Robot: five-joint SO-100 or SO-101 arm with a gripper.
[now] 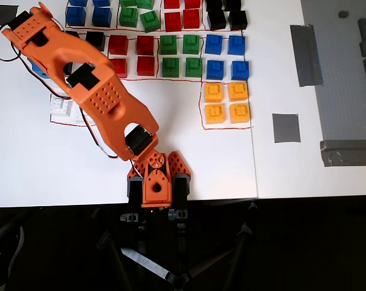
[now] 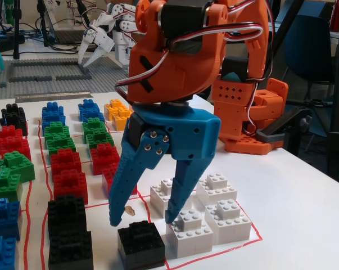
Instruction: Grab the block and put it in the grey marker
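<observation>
Worktop (image 1: 189,163) of white paper carries rows of bricks sorted by colour inside hand-drawn red outlines, probably so each colour stays in its own group. Everything below is placed relative to the white bricks (image 2: 206,216), a cluster of four sitting together in one red outline.

Orange arm (image 1: 104,100) reaches from its base at the worktop's near edge, as the overhead view shows it, out over this cluster, hiding most of it from above.

In the fixed view the blue gripper (image 2: 142,219) hangs tips down with its jaws spread wide apart and nothing between them. One fingertip is over the bare paper just left of the white bricks; the other is close above or against the front left white brick, and contact cannot be told. The spread looks meant to straddle a single brick.

The block (image 2: 141,244), black and studded, stands alone just left of the front white brick, touching or nearly touching it, and just below the gripper's tips. It is not yet gripped. A close neighbour could snag a finger on the way down.

Two more black bricks (image 2: 69,230) sit further left of the cluster.

The marker (image 1: 286,128), a small grey tape square, lies far across the worktop from the white bricks in the overhead view, beyond the yellow bricks (image 1: 226,101), and is bare.
</observation>
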